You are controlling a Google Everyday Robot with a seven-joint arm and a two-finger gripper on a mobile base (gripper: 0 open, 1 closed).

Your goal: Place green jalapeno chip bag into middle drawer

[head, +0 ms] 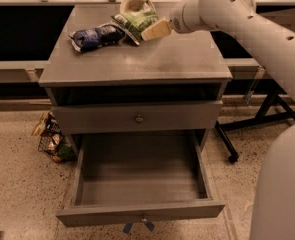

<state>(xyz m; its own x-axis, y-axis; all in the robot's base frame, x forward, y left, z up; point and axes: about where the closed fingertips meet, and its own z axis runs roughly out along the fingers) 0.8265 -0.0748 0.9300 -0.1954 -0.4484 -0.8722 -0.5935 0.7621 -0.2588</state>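
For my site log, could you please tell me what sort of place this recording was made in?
Probably an indoor robot test area: a grey drawer cabinet on speckled floor, a black stand beside it. The gripper is at the green jalapeno chip bag on the cabinet top.
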